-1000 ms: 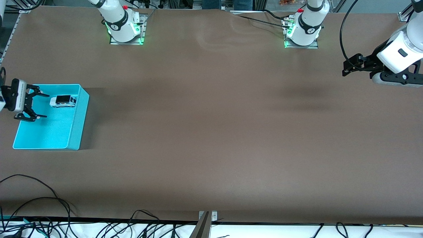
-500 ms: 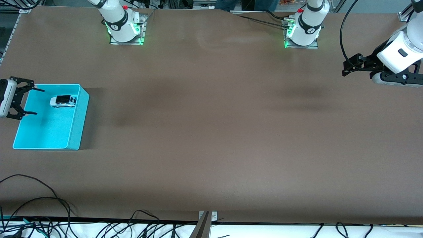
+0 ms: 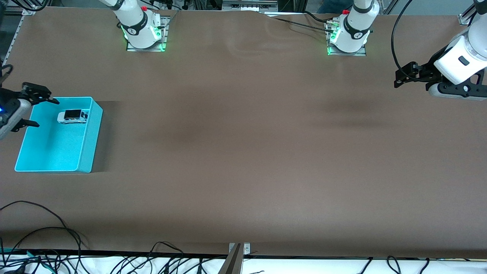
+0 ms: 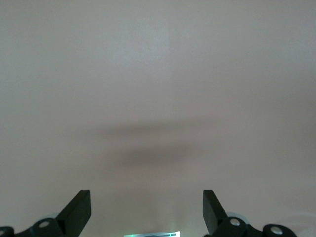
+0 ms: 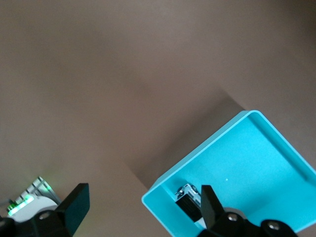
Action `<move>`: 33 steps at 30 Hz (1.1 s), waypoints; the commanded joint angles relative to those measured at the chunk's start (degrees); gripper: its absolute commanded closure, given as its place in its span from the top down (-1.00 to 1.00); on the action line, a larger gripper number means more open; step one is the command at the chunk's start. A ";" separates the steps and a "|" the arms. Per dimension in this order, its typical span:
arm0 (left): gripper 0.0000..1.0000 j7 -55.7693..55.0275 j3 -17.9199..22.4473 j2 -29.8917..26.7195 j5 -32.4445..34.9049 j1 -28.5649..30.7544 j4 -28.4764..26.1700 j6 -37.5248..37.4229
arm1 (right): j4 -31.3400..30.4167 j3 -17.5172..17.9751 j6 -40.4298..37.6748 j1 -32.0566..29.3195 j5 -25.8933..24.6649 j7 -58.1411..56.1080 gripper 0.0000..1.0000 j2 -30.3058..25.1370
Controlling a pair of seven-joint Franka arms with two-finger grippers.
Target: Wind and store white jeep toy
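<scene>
My right gripper [image 3: 33,108], jaws wide and empty, is pulling back from over the turquoise bin [image 3: 86,152], leaving the white jeep toy [image 3: 72,116] resting inside, so storing is probably done. My right wrist view is catching most of the jeep; my left gripper [image 4: 147,210] is waiting wide over bare bench [image 3: 243,152].

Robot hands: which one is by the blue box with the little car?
The right hand, open at the turquoise bin's edge; the left hand waits over bare table.
</scene>
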 commanded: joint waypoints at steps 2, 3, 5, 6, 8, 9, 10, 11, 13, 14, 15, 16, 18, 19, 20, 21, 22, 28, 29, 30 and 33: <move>1.00 1.41 -0.25 0.33 -1.50 0.23 1.37 -1.07 | 1.94 0.06 -1.62 1.85 -1.68 12.65 1.00 0.12; 1.00 1.41 -0.42 0.33 -1.50 0.23 1.37 -1.07 | 2.02 0.06 -1.62 1.85 -1.68 13.88 1.00 0.12; 1.00 1.41 -0.43 0.33 -1.59 0.23 1.37 -1.07 | 2.64 0.06 -1.71 2.73 -1.76 16.69 1.00 0.21; 1.00 1.41 -0.43 0.33 -1.59 0.23 1.37 -1.07 | 2.73 -0.02 -1.80 3.25 -1.76 18.45 1.00 0.21; 1.00 1.41 -0.43 0.33 -1.59 0.32 1.37 -1.07 | 2.82 0.06 -2.06 3.78 -1.94 21.52 1.00 0.21; 1.00 1.41 -0.43 0.33 -1.50 0.32 1.37 -1.07 | 2.90 0.06 -1.97 4.39 -2.37 23.28 1.00 0.21; 1.00 1.41 -0.43 0.33 -1.59 0.32 1.37 -1.07 | 2.99 -0.02 -2.06 5.36 -2.81 25.21 1.00 0.13; 1.00 1.41 -0.43 0.33 -1.50 0.32 1.37 -1.07 | 3.08 0.06 -2.15 5.72 -3.17 26.71 1.00 0.12; 1.00 1.41 -0.43 0.33 -1.59 0.32 1.37 -1.07 | 3.17 1.03 -2.06 5.63 -4.22 29.88 1.00 -0.49; 1.00 1.41 -0.43 0.33 -1.59 0.32 1.37 -1.07 | 3.17 2.08 -1.97 5.20 -4.92 30.67 1.00 -1.10; 1.00 1.41 -0.43 0.33 -1.59 0.32 1.37 -1.07 | 3.17 3.39 -1.71 4.50 -5.62 31.12 1.00 -1.45; 1.00 1.41 -0.43 0.33 -1.59 0.32 1.37 -1.07 | 3.17 5.32 -1.54 2.84 -6.85 31.21 1.00 -1.72; 1.00 1.32 -0.43 0.33 -1.59 0.32 1.37 -1.07 | 3.08 9.88 -1.27 -0.33 -8.61 31.47 1.00 -2.77; 1.00 1.32 -0.43 0.33 -1.59 0.32 1.37 -1.07 | 3.08 12.61 -1.18 -2.17 -9.49 31.91 1.00 -3.30; 1.00 1.32 -0.43 0.33 -1.59 0.32 1.37 -1.07 | 3.17 15.33 -1.18 -4.28 -10.37 32.35 1.00 -3.48; 1.00 1.40 -0.43 0.33 -1.59 0.32 1.37 -1.07 | 3.17 18.05 -1.44 -6.65 -11.59 32.96 1.00 -3.83; 1.00 1.41 -0.43 0.33 -1.59 0.32 1.37 -1.07 | 3.08 20.08 -1.18 -8.24 -12.56 33.40 1.00 -4.79; 1.00 1.41 -0.43 0.33 -1.59 0.41 1.37 -1.07 | 2.64 27.30 0.14 -14.04 -14.33 40.51 1.00 -6.73; 1.00 1.41 -0.43 0.33 -1.59 0.41 1.37 -1.07 | 2.55 28.79 0.14 -15.36 -14.42 42.09 1.00 -7.08; 1.00 1.41 -0.43 0.33 -1.59 0.32 1.37 -1.07 | 2.29 30.72 0.22 -17.29 -14.68 44.19 1.00 -7.69; 1.00 1.41 -0.43 0.33 -1.59 0.41 1.28 -1.07 | 0.80 34.33 0.92 -20.46 -15.91 49.21 1.00 -8.84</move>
